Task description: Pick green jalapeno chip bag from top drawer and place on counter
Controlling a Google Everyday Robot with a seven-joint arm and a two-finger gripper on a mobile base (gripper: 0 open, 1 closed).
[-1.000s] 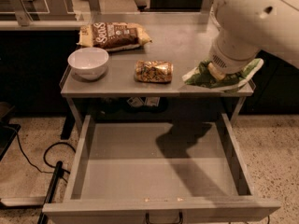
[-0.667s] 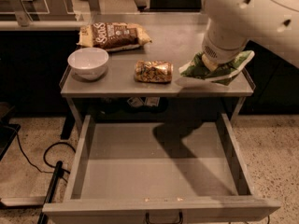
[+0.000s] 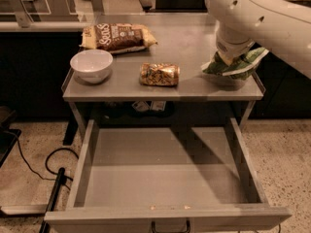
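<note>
The gripper (image 3: 227, 57) sits at the end of the white arm (image 3: 252, 18), low over the right end of the counter (image 3: 194, 38). The wrist hides most of it from here, so I cannot tell how far open it is, but it does grip the chip bag. The green chip bag (image 3: 239, 66) is bunched right under it, crumpled, at the counter's right rim with one corner poking out past the edge. Whether the bag rests on the top or hangs just above it is not clear.

Over the last second the arm has moved, and the bag has gone with it, a little farther back over the counter. I judge the lift out of the drawer done and the setting-down now in hand. The bag sits near the rim, so it may slip off if let go there.

The drawer (image 3: 165, 178) stands pulled wide open below, with nothing in it. On the counter's left a white bowl (image 3: 91, 65) looks empty. Behind it lies a brown bag (image 3: 119, 37), and a small golden can (image 3: 159, 74) lies at mid-counter.
</note>
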